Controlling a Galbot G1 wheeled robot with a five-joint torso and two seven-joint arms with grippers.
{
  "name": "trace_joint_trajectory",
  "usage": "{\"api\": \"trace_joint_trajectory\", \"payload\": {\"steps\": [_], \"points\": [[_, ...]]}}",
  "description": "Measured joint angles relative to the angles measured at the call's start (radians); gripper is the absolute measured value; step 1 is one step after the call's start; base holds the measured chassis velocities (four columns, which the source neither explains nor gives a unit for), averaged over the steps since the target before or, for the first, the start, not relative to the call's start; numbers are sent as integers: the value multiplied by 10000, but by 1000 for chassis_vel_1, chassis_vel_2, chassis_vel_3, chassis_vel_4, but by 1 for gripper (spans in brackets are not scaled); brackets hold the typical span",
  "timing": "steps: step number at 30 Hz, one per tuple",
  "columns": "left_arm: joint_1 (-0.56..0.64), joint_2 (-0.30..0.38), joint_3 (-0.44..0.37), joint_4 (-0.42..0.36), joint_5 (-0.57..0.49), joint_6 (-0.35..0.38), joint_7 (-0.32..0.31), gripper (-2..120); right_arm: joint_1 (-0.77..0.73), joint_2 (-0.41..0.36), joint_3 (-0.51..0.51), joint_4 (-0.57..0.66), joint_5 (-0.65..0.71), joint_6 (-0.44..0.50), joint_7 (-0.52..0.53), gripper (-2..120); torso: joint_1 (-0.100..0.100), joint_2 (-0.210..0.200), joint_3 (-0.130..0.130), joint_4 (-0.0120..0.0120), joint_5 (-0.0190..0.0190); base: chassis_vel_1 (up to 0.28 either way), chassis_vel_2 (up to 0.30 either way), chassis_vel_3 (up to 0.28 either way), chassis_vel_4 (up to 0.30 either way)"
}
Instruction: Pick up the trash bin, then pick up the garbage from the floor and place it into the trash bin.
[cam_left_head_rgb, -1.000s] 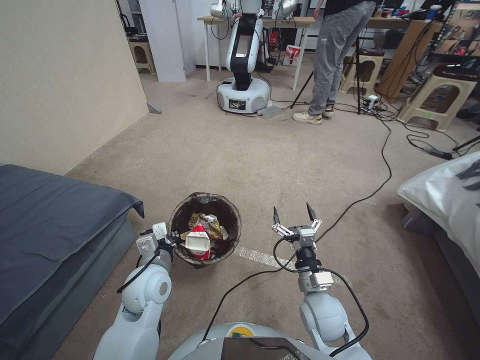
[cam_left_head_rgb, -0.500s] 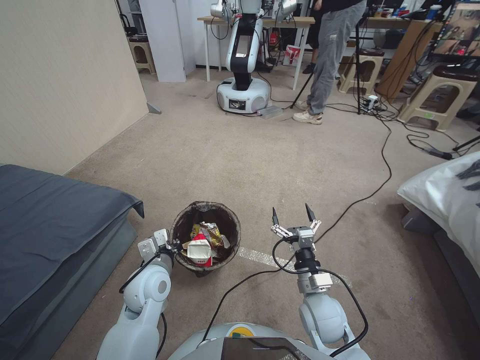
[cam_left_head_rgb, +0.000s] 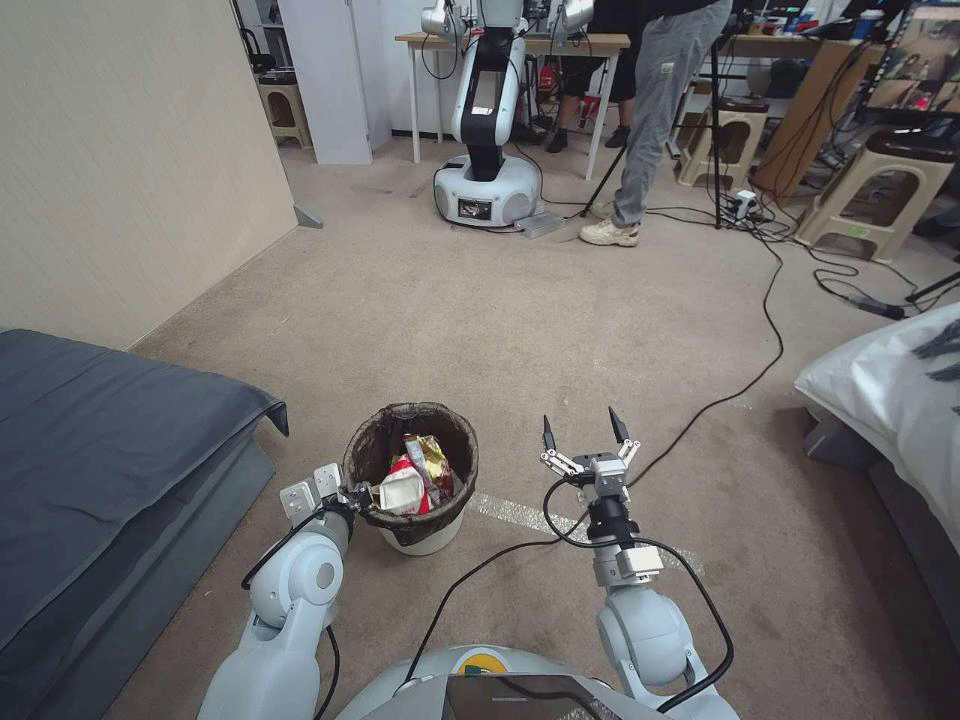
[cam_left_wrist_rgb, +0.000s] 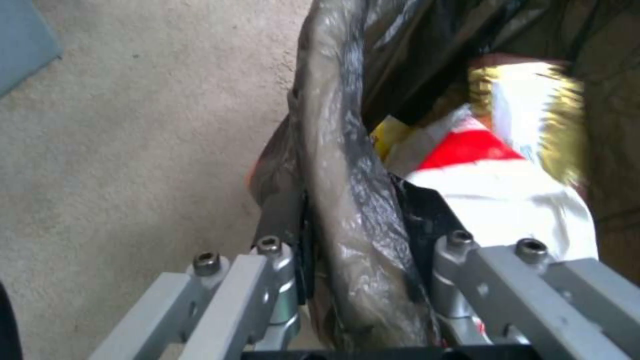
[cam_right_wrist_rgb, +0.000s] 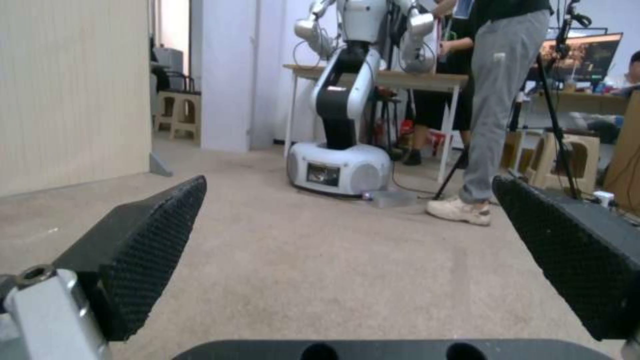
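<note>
The trash bin (cam_left_head_rgb: 428, 538), a small white bucket with a dark bag over its rim, rests on the carpet in front of me. My left gripper (cam_left_head_rgb: 362, 498) is opening on its near-left rim (cam_left_wrist_rgb: 347, 165), one finger inside and one outside. Garbage lies inside the bin: a red-and-white wrapper (cam_left_head_rgb: 400, 490) and a foil wrapper (cam_left_head_rgb: 432, 458), seen again as the red-and-white wrapper (cam_left_wrist_rgb: 507, 175) in the left wrist view. My right gripper (cam_left_head_rgb: 581, 434) is open and empty to the right of the bin, its two black pads (cam_right_wrist_rgb: 153, 235) spread wide over bare carpet.
A grey mattress (cam_left_head_rgb: 100, 450) lies along my left and a white pillow (cam_left_head_rgb: 890, 390) on my right. A black cable (cam_left_head_rgb: 760, 330) crosses the carpet ahead. Farther off stand another robot (cam_left_head_rgb: 485, 150), a person's legs (cam_left_head_rgb: 655, 120), stools and a table.
The left gripper has drawn the bin slightly toward me and lowered it onto the carpet, so its white side now shows. The right gripper has barely moved. The person in the background has stepped.
</note>
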Motion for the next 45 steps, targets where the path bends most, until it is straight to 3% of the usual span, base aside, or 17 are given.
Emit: {"api": "trace_joint_trajectory", "payload": {"steps": [13, 15, 17, 21, 27, 29, 33, 35, 37, 40, 42, 45], "points": [[-41, 34, -2, 159, 82, -48, 107, 33, -38, -32, 8, 33, -3, 50, -62, 100, 0, 0, 0, 0, 1, 0, 0, 0, 0], [-39, 37, 5, 167, 113, -57, 170, 43, -41, -29, 8, 35, -3, 60, -73, 100, 0, 0, 0, 1, 1, 0, 0, 0, 0], [-40, 36, 6, 168, 118, -59, 180, 45, -40, -29, 9, 35, -3, 62, -76, 100, 0, 0, 0, 1, 1, 0, 0, 0, 0], [-33, 54, 28, 172, 588, -291, 633, 68, -9, -39, 31, 30, -2, 70, -91, 100, 0, 0, 0, 0, 0, 0, 0, 0, 0], [40, 99, 68, 111, 1455, -762, 1094, 86, 16, 0, 39, -1, -21, 99, -85, 100, 1, 0, 0, 1, -1, 0, 0, 0, 0], [124, 117, 97, -32, 2070, -1179, 1503, 96, 49, 25, 41, -2, -22, 101, -31, 100, 1, 0, 0, 1, -1, 0, 0, 0, 0], [208, 138, 129, -231, 2792, -1852, 1920, 99, 84, 35, 59, 9, -22, 101, 18, 100, 1, 0, 0, 1, -1, 0, 0, 0, 0], [285, 150, 139, -336, 3791, -3051, 2511, 100, 115, 54, 68, 43, -14, 101, 149, 100, 1, 0, 0, 1, 0, 0, 0, 0, 0], [306, 151, 137, -338, 4094, -3368, 2673, 100, 116, 63, 68, 57, -12, 100, 199, 100, 1, 0, 0, 0, 0, 0, 0, 0, 0], [498, 165, 137, -339, 5206, -4729, 3404, 100, 80, 141, 101, 129, -31, 73, 454, 100, 1, 0, 0, 1, 0, 0, 0, 0, 0], [572, 168, 152, -338, 5470, -5035, 3557, 100, 61, 159, 137, 147, -58, 54, 548, 100, 1, 0, 0, 0, 0, 0, 0, 0, 0], [745, 176, 155, -164, 6286, -6068, 3861, 100, 11, 223, 324, 164, -151, 66, 813, 100, 1, 0, 0, 1, 0, 0, 0, 0, 0]]}}
